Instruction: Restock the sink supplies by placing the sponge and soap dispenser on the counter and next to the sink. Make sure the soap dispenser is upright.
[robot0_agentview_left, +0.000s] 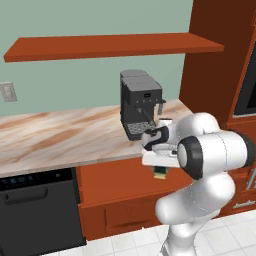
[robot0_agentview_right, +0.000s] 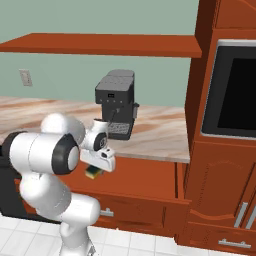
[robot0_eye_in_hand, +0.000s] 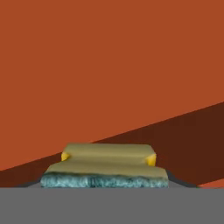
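The gripper (robot0_agentview_left: 159, 172) hangs low in front of the red-brown cabinets (robot0_agentview_left: 120, 200), just under the edge of the counter (robot0_agentview_left: 60, 137); it points down, and the white hand hides most of it from both base views; a small bit of the sponge (robot0_agentview_left: 159, 173) peeks out below the hand, yellow and dark green; from the right side the sponge (robot0_agentview_right: 93, 173) shows the same way, tucked under the hand. In the hand view the sponge (robot0_eye_in_hand: 105, 168) sits right at the bottom between the fingers, so the gripper is closed on it; the finger tips are mostly covered by it. A black coffee machine (robot0_agentview_left: 140, 102) stands on the counter behind the arm; a long shelf (robot0_agentview_left: 115, 46) hangs on the wall above.
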